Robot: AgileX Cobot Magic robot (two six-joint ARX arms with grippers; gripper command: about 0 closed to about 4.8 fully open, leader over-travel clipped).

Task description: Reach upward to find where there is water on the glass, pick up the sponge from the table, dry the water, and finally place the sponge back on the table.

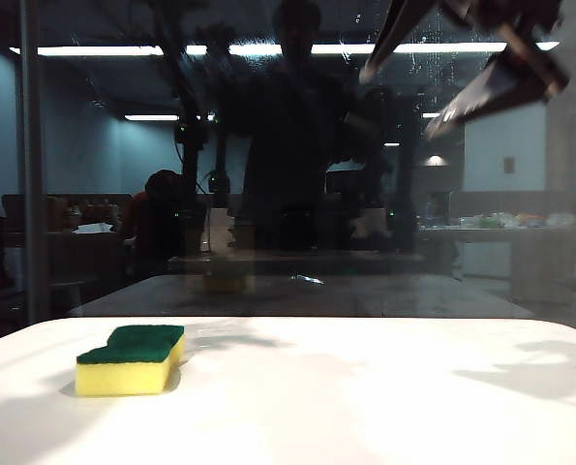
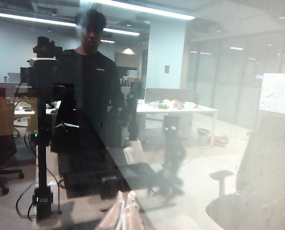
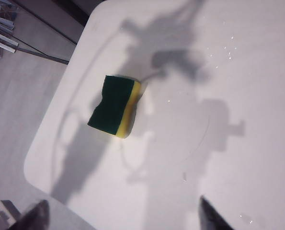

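The sponge (image 1: 133, 360), yellow foam with a dark green top, lies flat on the white table (image 1: 384, 407) at the front left, with nothing touching it. High at the upper right, close to the glass (image 1: 288, 194), my right gripper (image 1: 401, 102) hangs open and empty. Fine pale water (image 1: 418, 60) drops and streaks speckle the pane beside it. The right wrist view looks down on the sponge (image 3: 114, 105) far below the open right gripper (image 3: 123, 206). My left gripper (image 2: 126, 195) is shut, empty, facing the glass (image 2: 180, 120); the exterior view does not show it.
A few small drops (image 3: 223, 50) glisten on the table (image 3: 238, 134) away from the sponge. The table's rounded corner (image 3: 37, 167) lies near the sponge, with floor beyond it. The pane stands along the table's far edge, mirroring a person and the arms.
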